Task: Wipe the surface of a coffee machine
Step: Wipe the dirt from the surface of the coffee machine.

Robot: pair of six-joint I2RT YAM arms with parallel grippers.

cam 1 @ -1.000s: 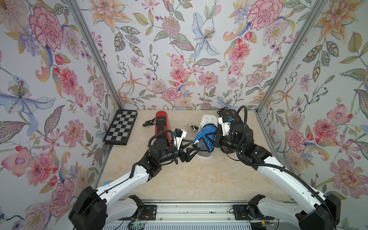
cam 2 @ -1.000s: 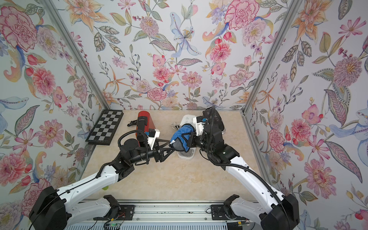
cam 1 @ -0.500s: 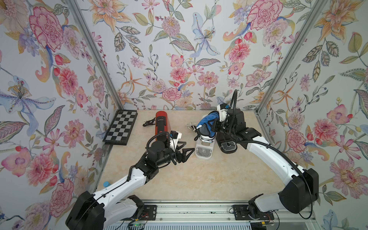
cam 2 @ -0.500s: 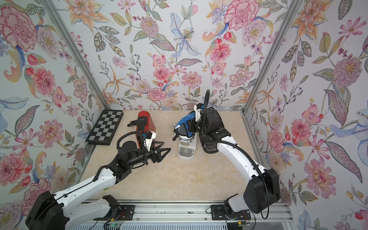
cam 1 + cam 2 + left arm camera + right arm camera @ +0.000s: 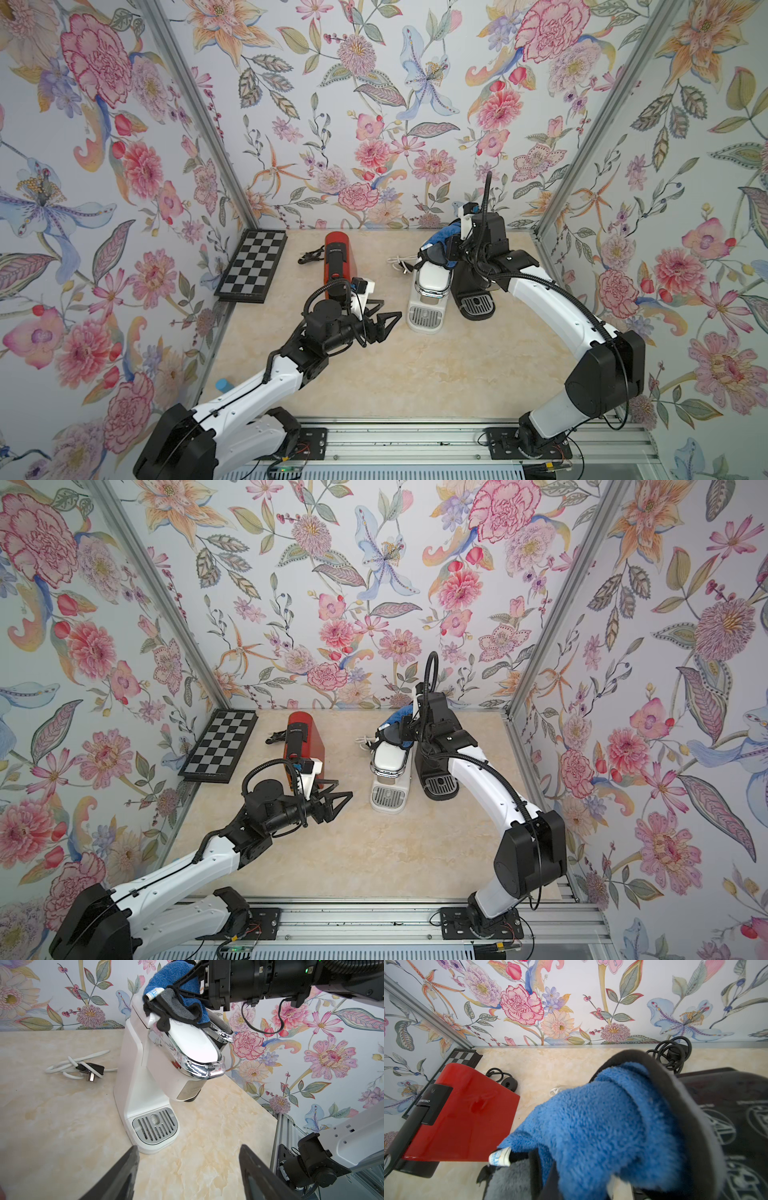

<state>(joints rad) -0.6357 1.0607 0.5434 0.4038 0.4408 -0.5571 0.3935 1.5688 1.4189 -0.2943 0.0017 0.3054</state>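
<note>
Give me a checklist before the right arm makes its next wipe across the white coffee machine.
1. Grip on blue cloth: ok, right fingers shut on it.
2. Cloth contact with white coffee machine: ok, it rests on the rear of the lid.
3. Left fingers out of the way: ok, open, apart from the machine's base.
4. White power cord off the lid: ok, lying on the table beside the machine.
5. Clearance from black coffee machine: cannot tell; it stands close alongside.

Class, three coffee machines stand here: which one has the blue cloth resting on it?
The white machine, between the red machine and the black machine; the cloth lies on its top.
</note>
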